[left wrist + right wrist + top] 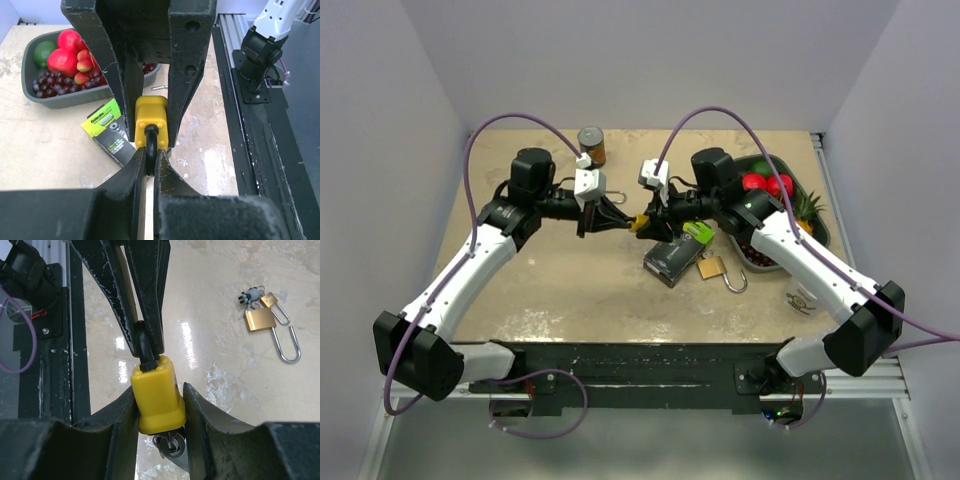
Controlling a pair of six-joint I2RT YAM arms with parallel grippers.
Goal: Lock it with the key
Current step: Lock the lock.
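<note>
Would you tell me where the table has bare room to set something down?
Bare: the table's left half, from the left gripper to the near edge, and the strip nearer than the Gillette box. Crowded: the right, with fruit tray, brass padlocks, cup.

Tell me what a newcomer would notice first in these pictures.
Above the middle of the table hangs a yellow padlock: the right gripper clamps its body, the left gripper pinches its black shackle. A tray of bright fruit sits at the right rear.

Razor box (670, 262) and brass padlock (712, 268) crowd table (550, 290) beneath the right gripper (645, 222).
</note>
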